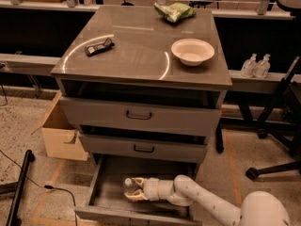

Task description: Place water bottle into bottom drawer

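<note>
The bottom drawer (pixel 106 185) is pulled open under two shut drawers with black handles. My white arm reaches from the lower right into it. My gripper (pixel 132 190) is inside the drawer, low over its grey floor, with its pale fingers (pixel 136 197) closed around the water bottle (pixel 130 185). The bottle is clear with a white cap, and is held upright with the cap up.
On the cabinet top stand a cream bowl (pixel 193 51), a black remote-like object (pixel 99 46) and a green snack bag (pixel 174 11). Two pump-top bottles (pixel 256 66) stand on a ledge at right. A cardboard box (pixel 59 128) sits left of the cabinet; a chair base (pixel 275 166) is at right.
</note>
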Controlling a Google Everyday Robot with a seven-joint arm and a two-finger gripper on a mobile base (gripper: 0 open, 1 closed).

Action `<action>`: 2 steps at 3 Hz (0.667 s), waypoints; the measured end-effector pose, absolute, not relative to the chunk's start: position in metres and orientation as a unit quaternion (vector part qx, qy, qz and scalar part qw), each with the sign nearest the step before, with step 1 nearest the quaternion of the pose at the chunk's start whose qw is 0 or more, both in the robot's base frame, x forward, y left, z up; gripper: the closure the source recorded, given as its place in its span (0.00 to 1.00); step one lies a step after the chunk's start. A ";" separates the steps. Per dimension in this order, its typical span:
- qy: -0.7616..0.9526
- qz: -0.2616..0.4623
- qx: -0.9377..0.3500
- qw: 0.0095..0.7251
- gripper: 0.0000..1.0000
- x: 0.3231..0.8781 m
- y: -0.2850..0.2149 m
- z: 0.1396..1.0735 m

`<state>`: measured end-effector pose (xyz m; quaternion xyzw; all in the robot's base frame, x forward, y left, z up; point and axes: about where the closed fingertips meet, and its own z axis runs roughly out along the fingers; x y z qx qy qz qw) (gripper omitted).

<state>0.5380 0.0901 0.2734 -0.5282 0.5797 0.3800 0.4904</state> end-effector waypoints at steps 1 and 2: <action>0.573 0.384 -0.528 0.496 1.00 0.547 0.095 0.252; 0.564 0.385 -0.532 0.500 0.82 0.556 0.098 0.241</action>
